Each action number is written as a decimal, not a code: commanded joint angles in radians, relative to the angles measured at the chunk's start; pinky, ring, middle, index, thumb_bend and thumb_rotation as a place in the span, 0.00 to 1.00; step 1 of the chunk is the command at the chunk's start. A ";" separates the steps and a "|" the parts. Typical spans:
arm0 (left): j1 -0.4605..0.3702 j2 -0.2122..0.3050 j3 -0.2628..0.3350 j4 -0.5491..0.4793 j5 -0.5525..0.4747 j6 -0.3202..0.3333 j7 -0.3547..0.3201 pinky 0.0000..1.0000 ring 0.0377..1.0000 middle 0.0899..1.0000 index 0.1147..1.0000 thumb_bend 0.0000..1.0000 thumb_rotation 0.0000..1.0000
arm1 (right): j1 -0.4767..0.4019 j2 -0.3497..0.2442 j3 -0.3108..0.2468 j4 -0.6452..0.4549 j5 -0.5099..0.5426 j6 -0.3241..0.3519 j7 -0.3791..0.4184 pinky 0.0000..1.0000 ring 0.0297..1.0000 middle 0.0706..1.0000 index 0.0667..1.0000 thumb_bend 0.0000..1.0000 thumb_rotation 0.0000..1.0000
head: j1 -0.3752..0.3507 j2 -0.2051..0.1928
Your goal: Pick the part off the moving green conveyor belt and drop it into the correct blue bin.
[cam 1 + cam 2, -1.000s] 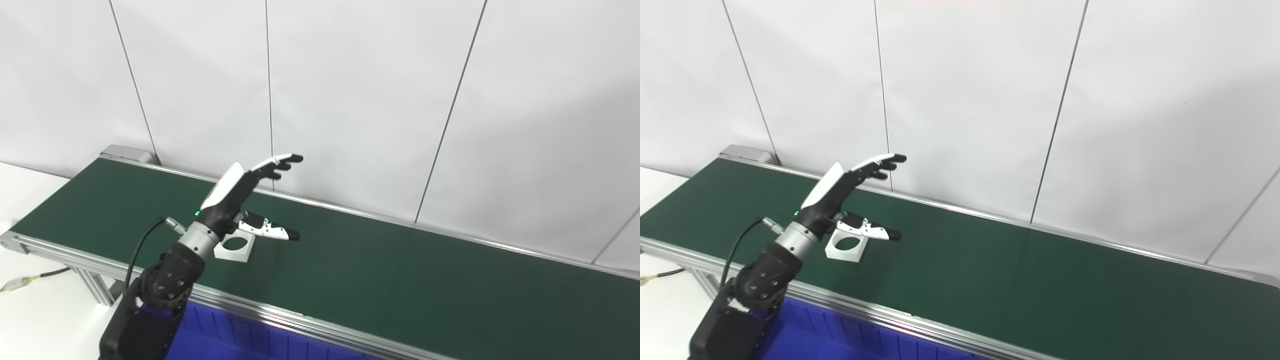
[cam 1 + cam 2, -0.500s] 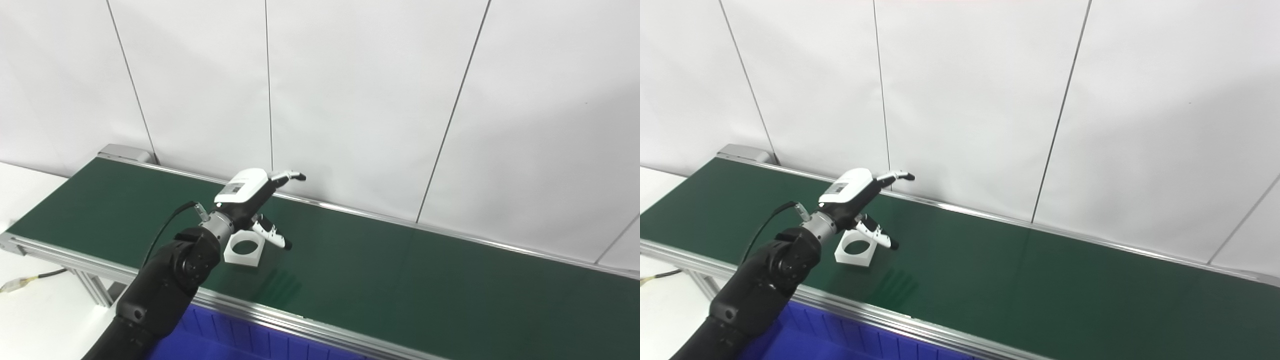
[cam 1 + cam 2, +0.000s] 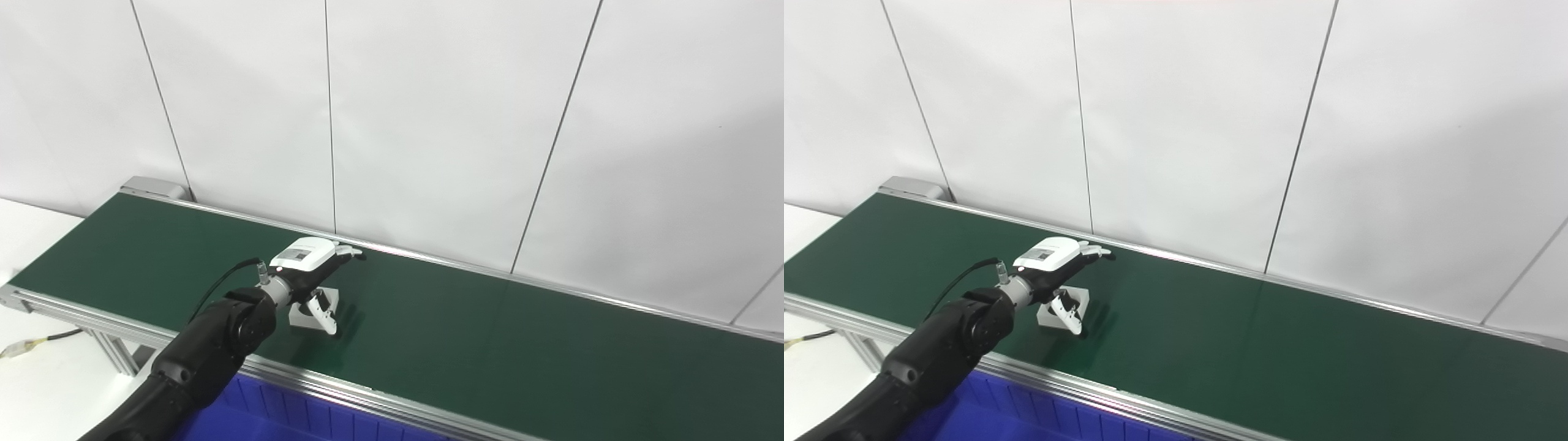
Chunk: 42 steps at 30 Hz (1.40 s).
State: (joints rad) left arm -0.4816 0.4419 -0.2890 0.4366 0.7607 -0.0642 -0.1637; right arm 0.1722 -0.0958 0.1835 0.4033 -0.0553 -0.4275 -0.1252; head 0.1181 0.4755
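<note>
Now: left hand low over the part

Left hand point(image 3: 306, 263) sits palm-down over the white part point(image 3: 312, 309), which lies on the green conveyor belt point(image 3: 490, 331), toward its left half. Fingers point(image 3: 350, 250) reach past the part's far side; thumb drops along its near right edge. Whether they are clamped on it: cannot tell. Part's middle is hidden under the palm. Blue bin point(image 3: 294, 419) sits below the belt's near rail. Right hand out of view.

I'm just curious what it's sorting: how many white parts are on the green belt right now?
1. The white part lies on the green belt near its left end, under the left hand, which partly covers it. No other shows.
</note>
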 commanded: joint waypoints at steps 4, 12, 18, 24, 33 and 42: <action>-0.070 0.042 -0.015 0.011 0.005 0.017 -0.010 1.00 0.99 0.93 0.88 0.95 0.19 | -0.004 0.003 0.000 -0.036 -0.005 -0.042 0.003 0.59 0.68 0.72 0.76 0.72 0.02 | -0.004 0.008; -0.067 0.045 -0.031 0.037 -0.017 0.026 -0.064 1.00 1.00 0.93 0.87 0.97 0.21 | 0.001 0.004 0.001 -0.047 -0.004 -0.042 0.006 0.59 0.68 0.72 0.76 0.72 0.00 | -0.006 0.015; -0.055 0.023 -0.003 0.078 -0.075 0.001 -0.045 0.90 0.95 0.88 0.82 0.91 0.02 | 0.006 0.002 0.002 -0.052 -0.013 -0.042 -0.001 0.59 0.67 0.72 0.76 0.72 0.00 | -0.009 0.024; -0.047 -0.020 0.026 0.213 -0.162 -0.142 0.095 0.55 0.59 0.64 0.64 0.80 0.00 | 0.014 0.000 0.004 -0.058 -0.016 -0.042 0.000 0.59 0.68 0.73 0.76 0.71 0.00 | -0.012 0.030; -0.052 -0.075 0.009 0.477 -0.171 -0.382 0.385 0.39 0.41 0.45 0.47 0.48 0.00 | 0.029 0.000 -0.004 -0.071 -0.004 -0.042 0.007 0.61 0.69 0.74 0.77 0.70 0.00 | -0.007 0.040; -0.006 -0.114 0.011 0.487 -0.315 -0.405 0.473 0.39 0.40 0.44 0.49 0.48 0.00 | 0.031 0.004 0.000 -0.076 -0.023 -0.042 -0.010 0.61 0.70 0.74 0.78 0.68 0.00 | -0.011 0.047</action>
State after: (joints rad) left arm -0.4970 0.3218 -0.2746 0.9442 0.4674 -0.4630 0.3036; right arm 0.2066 -0.0960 0.1857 0.3627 -0.0731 -0.4275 -0.1260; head 0.1058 0.5215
